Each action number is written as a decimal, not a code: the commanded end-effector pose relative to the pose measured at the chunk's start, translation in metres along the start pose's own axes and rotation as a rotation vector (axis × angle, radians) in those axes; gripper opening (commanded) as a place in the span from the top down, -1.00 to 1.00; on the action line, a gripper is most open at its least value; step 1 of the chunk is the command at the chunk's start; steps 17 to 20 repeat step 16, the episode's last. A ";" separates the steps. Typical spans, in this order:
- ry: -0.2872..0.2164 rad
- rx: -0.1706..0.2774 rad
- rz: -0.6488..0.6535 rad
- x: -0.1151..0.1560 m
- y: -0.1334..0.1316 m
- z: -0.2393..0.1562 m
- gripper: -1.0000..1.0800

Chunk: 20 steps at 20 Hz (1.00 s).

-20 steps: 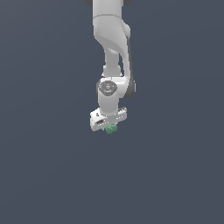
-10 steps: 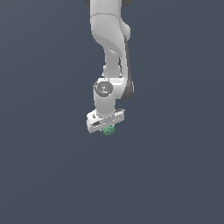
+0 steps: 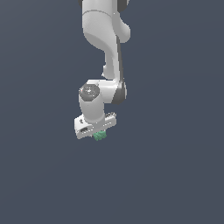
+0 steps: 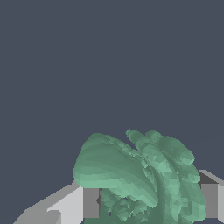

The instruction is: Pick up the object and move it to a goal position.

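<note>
- Your big white robot arm (image 3: 103, 48) reaches down from the top of the exterior view. All around it is plain dark grey. You cannot tell where the surface starts, and no goal mark shows anywhere.
- At the bottom of the arm sits the white end effector (image 3: 99, 134). It is tilted a little, with the side toward the exterior view's right sitting higher.
- In the wrist view, the end effector (image 4: 151, 205) has one grey finger (image 4: 91, 202) on one side of the green lump and another finger on the far side. The fingers look pressed together on it, so I judge it is clamped on the lump.
- The object (image 3: 100, 136) is a tiny green lumpy piece poking out just under the end effector. Close up, the object (image 4: 140, 175) looks like a bunch of bumpy leaves.
- What could go wrong: the piece is small and bumpy, so the fingers may only touch a few bumps. If you move fast or stop hard, it could slip out and fall.
- The bumpy shape could also twist in the grip if it is only held near one edge.
- Since you can't see a goal, you might take it to the wrong spot. Go slow and keep the grip tight.
</note>
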State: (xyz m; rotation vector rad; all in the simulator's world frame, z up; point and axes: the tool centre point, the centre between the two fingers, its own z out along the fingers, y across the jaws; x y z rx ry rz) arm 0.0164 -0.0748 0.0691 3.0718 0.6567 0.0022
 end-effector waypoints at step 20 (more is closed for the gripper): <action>-0.001 0.001 -0.001 0.021 0.052 -0.018 1.00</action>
